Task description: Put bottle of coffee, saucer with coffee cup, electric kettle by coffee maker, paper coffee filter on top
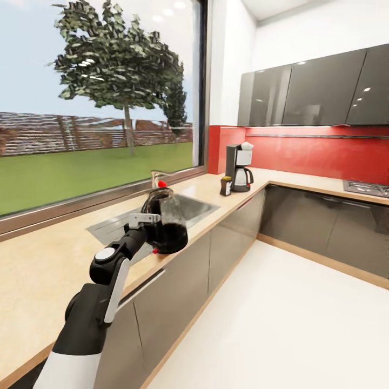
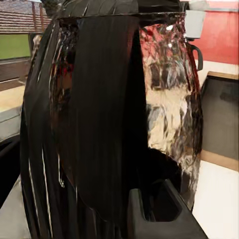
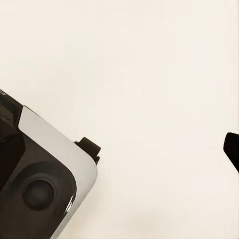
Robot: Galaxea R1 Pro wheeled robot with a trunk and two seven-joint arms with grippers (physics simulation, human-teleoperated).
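Note:
My left gripper (image 1: pixel 147 220) is shut on the electric kettle (image 1: pixel 168 224), a clear-glass kettle with a dark inside, held tilted above the countertop's (image 1: pixel 48 265) front edge beside the sink. In the left wrist view the kettle (image 2: pixel 99 124) sits close against the fingers (image 2: pixel 159 214). The coffee maker (image 1: pixel 239 168) stands far off in the counter's corner with the white paper coffee filter (image 1: pixel 247 146) on top. The bottle of coffee (image 1: pixel 226 186) stands right beside it. The saucer and coffee cup are out of view. A dark fingertip (image 3: pixel 233 149) of my right gripper hangs over white floor.
A steel sink (image 1: pixel 192 208) with a faucet (image 1: pixel 156 175) is set in the countertop under the big window. A hob (image 1: pixel 367 188) lies on the right-hand counter run. Grey cabinet fronts (image 1: pixel 237 227) line the white floor (image 1: pixel 281 324). My base (image 3: pixel 45 184) shows in the right wrist view.

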